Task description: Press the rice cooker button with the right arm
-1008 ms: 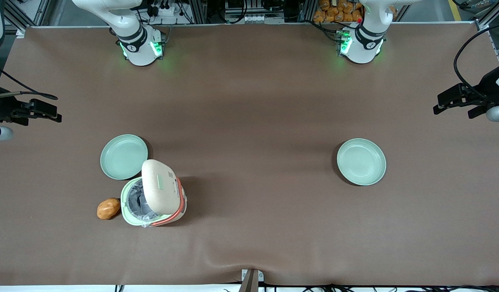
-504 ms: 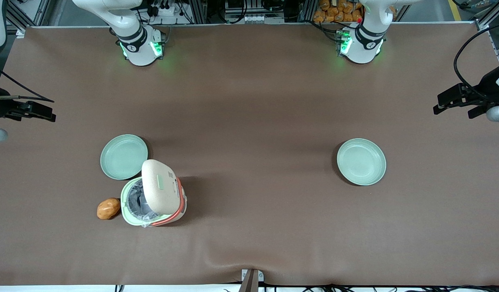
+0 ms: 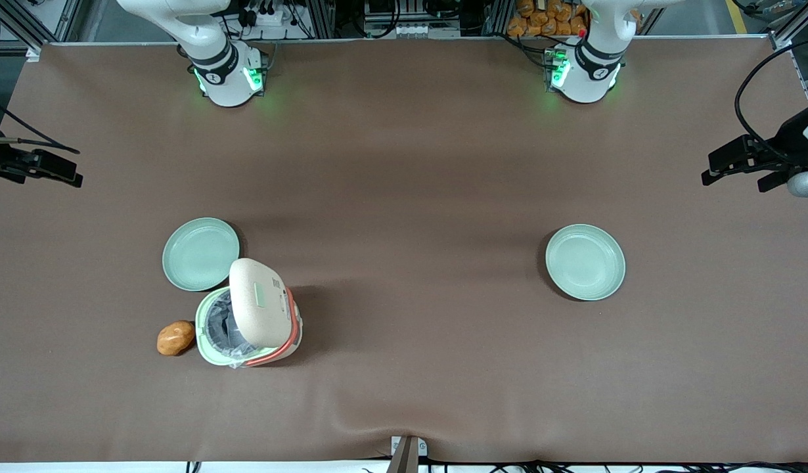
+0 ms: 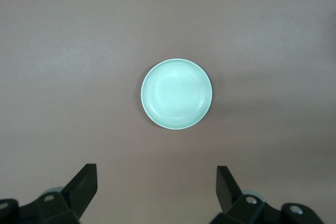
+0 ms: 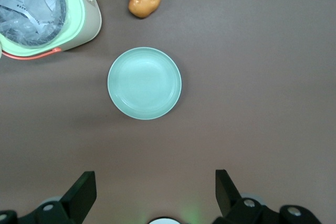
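Black gripper (image 3: 39,167) with fingers spread and empty has drifted upward along the frame's left edge in the front view, away from the rice cooker (image 3: 249,322) at lower left. Judging by the raised lid (image 3: 259,311), the press looks done. The lid's long axis runs up-frame; the pot opens toward the potato (image 3: 175,337).

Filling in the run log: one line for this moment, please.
black two-finger gripper: open, high above round pale green plate | cream-lidded pale green rice cooker: lid up

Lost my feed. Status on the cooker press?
Gripper open, high over the plate. Rice cooker lid up, untouched. Potato beside it, nothing blocking.
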Robot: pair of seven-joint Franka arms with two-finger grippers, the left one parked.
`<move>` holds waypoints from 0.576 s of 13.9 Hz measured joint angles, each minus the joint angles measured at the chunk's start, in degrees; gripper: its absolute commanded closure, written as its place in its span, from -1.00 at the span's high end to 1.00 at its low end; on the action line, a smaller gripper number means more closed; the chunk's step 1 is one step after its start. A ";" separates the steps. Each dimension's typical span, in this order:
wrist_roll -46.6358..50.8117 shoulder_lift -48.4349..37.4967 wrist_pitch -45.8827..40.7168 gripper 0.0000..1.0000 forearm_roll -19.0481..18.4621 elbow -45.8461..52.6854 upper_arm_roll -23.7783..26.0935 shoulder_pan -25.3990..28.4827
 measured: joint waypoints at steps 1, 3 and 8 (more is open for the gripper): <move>0.36 -0.15 -0.48 1.00 0.00 0.00 0.16 0.25; 1.05 -0.32 -0.80 1.00 0.27 0.05 0.45 0.76; 1.17 -0.45 -1.67 1.00 1.35 0.71 0.45 0.94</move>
